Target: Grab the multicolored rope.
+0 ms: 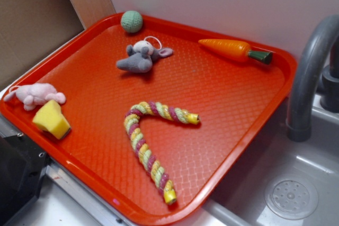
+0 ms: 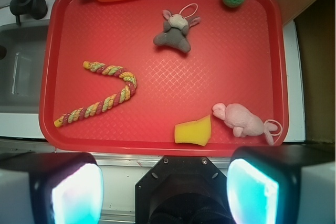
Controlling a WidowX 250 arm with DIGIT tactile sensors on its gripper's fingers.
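Six items lie on the red tray (image 1: 79, 67). The rope (image 1: 145, 136), striped yellow, green and pink, is bent into a hook shape near the tray's sink-side front area, with nothing touching it. The carrot (image 1: 233, 50) lies at the far edge, well apart from the rope. The grey plush mouse (image 1: 139, 58) sits near the tray's middle rear, and the green ball (image 1: 131, 21) rests in the far corner. The pink plush (image 1: 34, 95) touches the yellow wedge (image 1: 51, 119) at the opposite side. In the wrist view the end effector (image 2: 165, 187) hangs high above the tray's front edge, fingers (image 2: 71, 190) wide apart and holding nothing.
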